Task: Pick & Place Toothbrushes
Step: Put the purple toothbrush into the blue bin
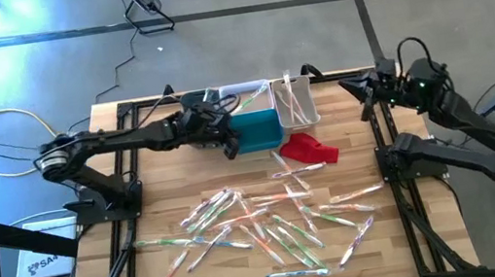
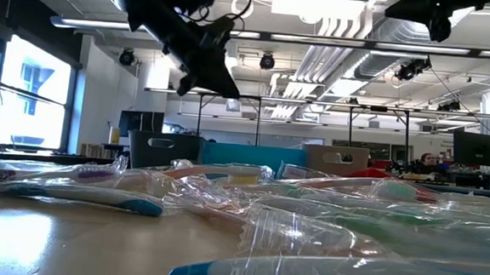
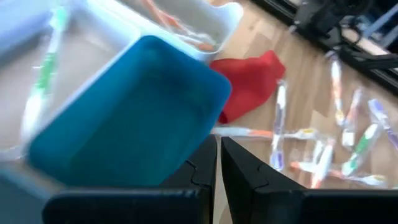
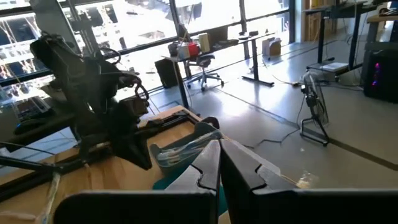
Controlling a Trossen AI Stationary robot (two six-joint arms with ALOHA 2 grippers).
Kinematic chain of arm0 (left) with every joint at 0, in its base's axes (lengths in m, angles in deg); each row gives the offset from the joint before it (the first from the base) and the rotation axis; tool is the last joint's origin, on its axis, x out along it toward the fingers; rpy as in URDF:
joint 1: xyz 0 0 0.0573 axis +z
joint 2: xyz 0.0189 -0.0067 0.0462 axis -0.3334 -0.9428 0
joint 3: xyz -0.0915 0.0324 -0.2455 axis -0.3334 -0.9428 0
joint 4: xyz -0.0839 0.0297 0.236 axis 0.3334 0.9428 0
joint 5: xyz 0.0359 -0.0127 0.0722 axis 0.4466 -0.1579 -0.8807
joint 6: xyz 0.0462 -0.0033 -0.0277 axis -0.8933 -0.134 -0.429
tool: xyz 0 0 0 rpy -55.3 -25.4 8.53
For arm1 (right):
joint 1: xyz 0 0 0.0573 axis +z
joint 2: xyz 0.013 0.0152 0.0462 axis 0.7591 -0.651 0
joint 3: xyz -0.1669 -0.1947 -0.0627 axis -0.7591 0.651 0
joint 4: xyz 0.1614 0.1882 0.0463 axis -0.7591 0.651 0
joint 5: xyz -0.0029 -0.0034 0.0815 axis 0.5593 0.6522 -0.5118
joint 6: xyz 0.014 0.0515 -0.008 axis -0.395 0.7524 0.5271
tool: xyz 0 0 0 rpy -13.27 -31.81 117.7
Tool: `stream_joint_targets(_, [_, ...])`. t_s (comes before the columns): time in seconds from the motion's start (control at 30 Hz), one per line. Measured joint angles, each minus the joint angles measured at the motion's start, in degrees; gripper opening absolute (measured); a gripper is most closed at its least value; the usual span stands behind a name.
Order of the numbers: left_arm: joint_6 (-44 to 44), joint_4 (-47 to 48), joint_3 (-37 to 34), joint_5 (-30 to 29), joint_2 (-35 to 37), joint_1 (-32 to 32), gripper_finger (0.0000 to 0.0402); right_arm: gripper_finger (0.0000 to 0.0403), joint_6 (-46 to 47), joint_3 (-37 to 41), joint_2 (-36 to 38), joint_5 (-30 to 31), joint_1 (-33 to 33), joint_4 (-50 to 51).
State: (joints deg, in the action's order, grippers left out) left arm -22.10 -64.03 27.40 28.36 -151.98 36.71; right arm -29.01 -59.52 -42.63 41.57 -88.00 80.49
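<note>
My left fingers [image 1: 232,144] hang over the near left corner of the teal bin [image 1: 258,128], at the far middle of the bench [image 1: 140,209]. They are pressed together with only a hairline slit between them, and they hold nothing. My right fingers [image 1: 363,92] wait at the far right edge of the bench, shut and empty.

Four bins stand touching: a pale one [image 1: 243,93] behind the teal, a dark one to its left, a white one [image 1: 293,102] to its right. A red cloth [image 1: 311,148] lies just in front of the white bin.

Open wood lies to the left of the bins and between the cloth and the toothbrushes [image 1: 270,223]. These are strewn across the near half, long axes at all angles, many crossing. A few more brushes lie in the white bin, lengthwise.
</note>
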Motion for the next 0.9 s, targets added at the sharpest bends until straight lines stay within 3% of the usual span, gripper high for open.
stream_joint_targets(0.37, [0.6, -4.0, 0.0, -0.6, -3.1, -3.4, 0.0019, 0.0004, 0.0, 0.0, 3.5, 1.7, 0.0, 7.1])
stream_joint_targets(0.5, [-0.9, -5.3, 0.0, -0.8, -3.0, -4.7, 0.0019, 0.0004, 3.4, 0.0, 2.6, -0.6, 0.0, 8.7])
stream_joint_targets(0.77, [2.7, -3.6, 0.1, 0.8, 2.7, -0.5, 0.0019, 0.0004, 4.2, 0.0, -6.8, -11.7, 0.4, 7.1])
stream_joint_targets(0.9, [2.9, -3.1, 0.1, 0.0, 5.5, 2.7, 0.0019, 0.0003, 1.6, 0.0, -13.3, -12.5, 3.3, 6.6])
